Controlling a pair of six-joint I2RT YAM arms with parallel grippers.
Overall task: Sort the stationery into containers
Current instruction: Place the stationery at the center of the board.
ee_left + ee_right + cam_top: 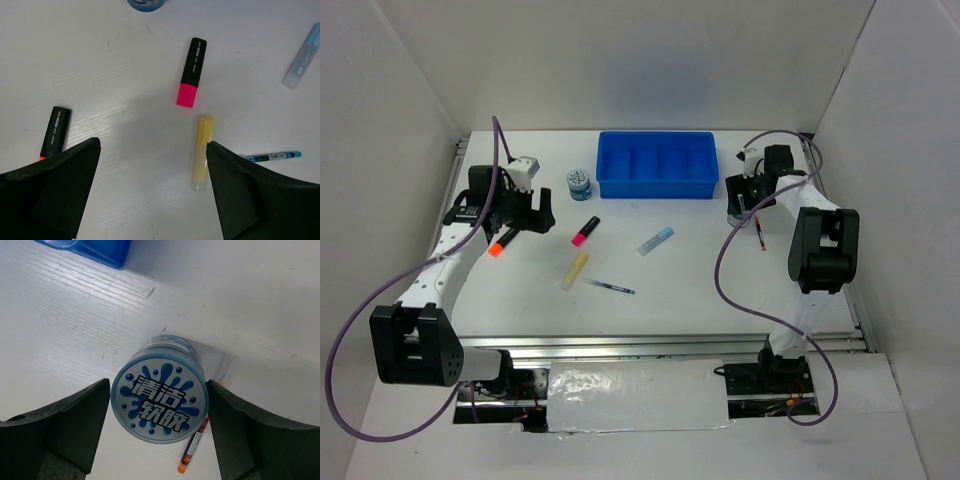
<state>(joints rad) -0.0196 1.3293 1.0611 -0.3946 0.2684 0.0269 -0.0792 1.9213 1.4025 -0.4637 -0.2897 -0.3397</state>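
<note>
The bright blue divided tray point(655, 165) stands at the back centre. My left gripper point(525, 218) is open and empty above the table, its jaws wide apart in the left wrist view point(152, 150). The orange marker point(55, 132) lies by its left finger, the pale yellow marker point(202, 152) by its right finger, and the pink marker point(191, 72) beyond. The light blue marker point(656, 240) and thin blue pen point(609, 287) lie mid-table. One patterned jar point(579, 185) sits left of the tray. My right gripper point(159, 383) is open, its fingers on either side of the second jar point(159, 402).
A thin orange-tipped pen point(192, 447) lies beside the jar under the right gripper, also seen in the top view point(760, 235). The tray's corner point(95, 250) is just beyond the right gripper. White walls enclose the table on three sides.
</note>
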